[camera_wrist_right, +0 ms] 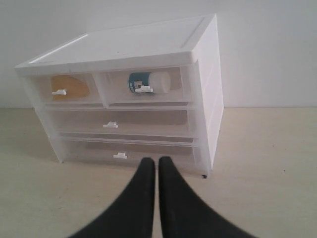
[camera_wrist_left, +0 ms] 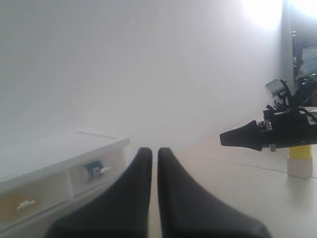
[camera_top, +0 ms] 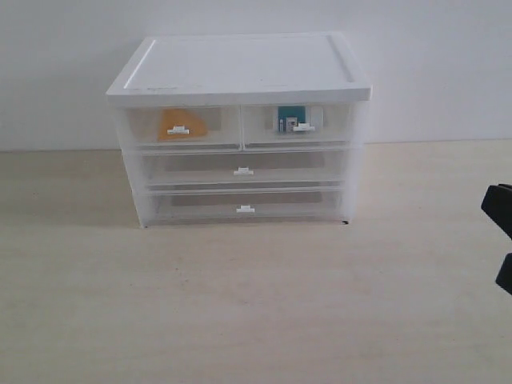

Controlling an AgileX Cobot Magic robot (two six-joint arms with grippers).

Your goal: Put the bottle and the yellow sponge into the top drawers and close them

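The white cabinet (camera_top: 240,68) stands at the back of the table. Its two top drawers are pushed in flush. The yellow sponge (camera_top: 181,126) lies inside the left top drawer (camera_top: 222,132), and the bottle (camera_top: 288,118) lies on its side inside the right top drawer (camera_top: 334,124). Through the translucent fronts the right wrist view also shows the sponge (camera_wrist_right: 70,86) and the bottle (camera_wrist_right: 150,81). My right gripper (camera_wrist_right: 157,161) is shut and empty, well above the table, off to the cabinet's front right. My left gripper (camera_wrist_left: 154,151) is shut and empty, off to the cabinet's side, with the bottle (camera_wrist_left: 92,171) in sight.
Two full-width drawers (camera_top: 244,170) (camera_top: 245,207) sit shut below the top pair. Black parts of the right arm (camera_top: 498,210) show at the exterior view's right edge. A yellow and white block (camera_wrist_left: 300,159) stands behind the right arm (camera_wrist_left: 277,131).
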